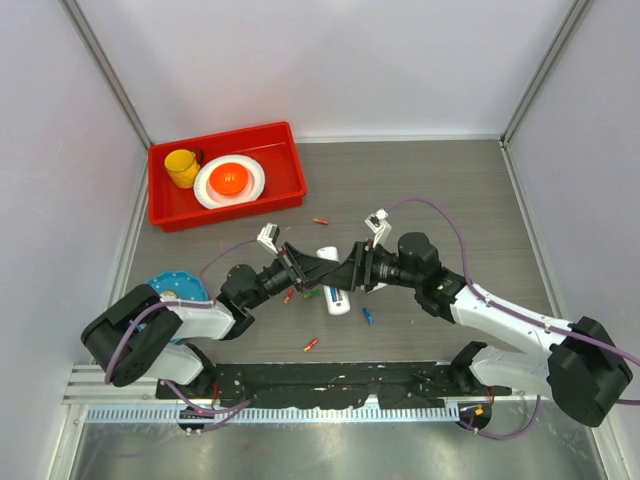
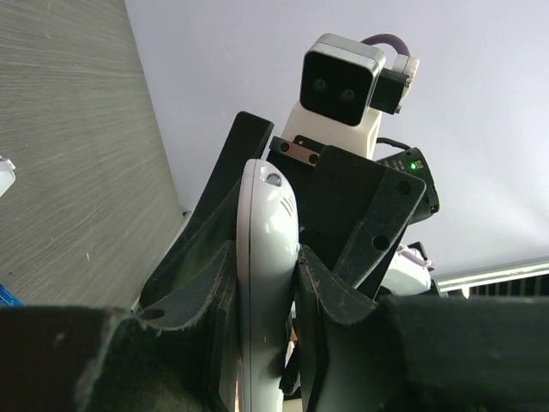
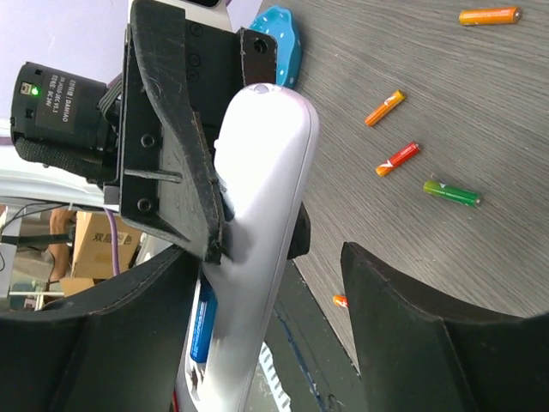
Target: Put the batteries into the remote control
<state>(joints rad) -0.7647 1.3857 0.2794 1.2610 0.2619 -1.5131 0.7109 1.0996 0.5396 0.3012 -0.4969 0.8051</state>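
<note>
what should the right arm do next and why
Probably draw the right gripper back off the remote control and head for the loose green battery. Its jaws stand open, a blue battery already seems seated in the remote, and the left gripper clamps it.

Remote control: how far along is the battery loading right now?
Done: one blue battery looks seated in the back slot of the remote control. In hand: the left pincer clamps the remote control, and the right pincer stands open around it, holding nothing. Left: a red battery, a green battery, a blue battery and some orange ones lie loose on the table. How many more the slot needs is not visible.
</note>
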